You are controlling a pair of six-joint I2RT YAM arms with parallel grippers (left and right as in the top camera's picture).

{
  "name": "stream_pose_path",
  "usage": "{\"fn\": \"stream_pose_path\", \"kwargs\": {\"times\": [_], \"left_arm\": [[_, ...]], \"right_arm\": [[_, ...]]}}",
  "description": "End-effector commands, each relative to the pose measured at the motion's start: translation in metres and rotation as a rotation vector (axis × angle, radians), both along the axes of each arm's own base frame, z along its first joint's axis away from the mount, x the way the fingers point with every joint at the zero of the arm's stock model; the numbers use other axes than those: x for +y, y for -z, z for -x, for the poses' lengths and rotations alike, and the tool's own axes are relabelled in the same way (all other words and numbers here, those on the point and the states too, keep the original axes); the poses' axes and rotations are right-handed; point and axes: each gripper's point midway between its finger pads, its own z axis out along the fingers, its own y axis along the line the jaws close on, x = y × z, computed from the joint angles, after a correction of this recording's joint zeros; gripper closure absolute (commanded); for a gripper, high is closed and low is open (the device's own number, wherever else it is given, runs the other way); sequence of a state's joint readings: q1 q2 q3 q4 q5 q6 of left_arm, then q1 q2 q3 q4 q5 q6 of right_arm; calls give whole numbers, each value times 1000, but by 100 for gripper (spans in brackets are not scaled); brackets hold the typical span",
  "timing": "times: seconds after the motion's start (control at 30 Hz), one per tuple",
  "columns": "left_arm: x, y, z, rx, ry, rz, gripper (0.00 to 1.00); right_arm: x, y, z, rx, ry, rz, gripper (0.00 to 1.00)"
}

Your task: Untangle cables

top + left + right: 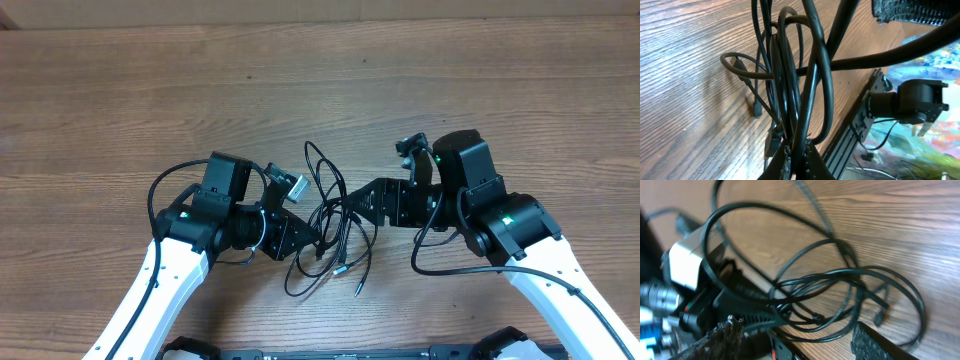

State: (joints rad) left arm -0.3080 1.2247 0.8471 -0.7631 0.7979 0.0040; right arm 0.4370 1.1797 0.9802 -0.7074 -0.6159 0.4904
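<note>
The cables (335, 228) are thin black cords looped in one tangle held above the wooden table between my two arms. Loose plug ends (357, 290) trail toward the front. My left gripper (312, 240) is shut on a few strands at the tangle's left side. In the left wrist view the cables (790, 75) rise from the shut jaws (799, 160). My right gripper (350, 205) is at the tangle's upper right. In the right wrist view its fingers (797, 329) are spread wide around the cables (840, 280) without pinching them.
The wooden table (150, 90) stretches far back and to both sides. A metal rail (855, 135) runs along the table's front edge. The left arm's grey camera box (687, 262) sits close to the tangle.
</note>
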Motion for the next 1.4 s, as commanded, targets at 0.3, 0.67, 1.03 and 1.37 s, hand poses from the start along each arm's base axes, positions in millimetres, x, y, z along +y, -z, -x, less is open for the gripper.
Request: {"fn": "stream_pose_path", "kwargs": {"times": [0.3,0.67,1.03,1.37], "left_arm": [[-12,-20,3,-18,56,102,96],[-15,-25,8,-5,75,134,96],[-15,-24,8,-3,74,133,96],[35,24,-20,79,-265,-231,96]], "right_arm": [[44,-8,14,-242,-239,8,28],[58,1,-27,-351,-151,59,57],[30,22,-44,-292,28,209,96],[-109,75,-56,47,684,559,96]]}}
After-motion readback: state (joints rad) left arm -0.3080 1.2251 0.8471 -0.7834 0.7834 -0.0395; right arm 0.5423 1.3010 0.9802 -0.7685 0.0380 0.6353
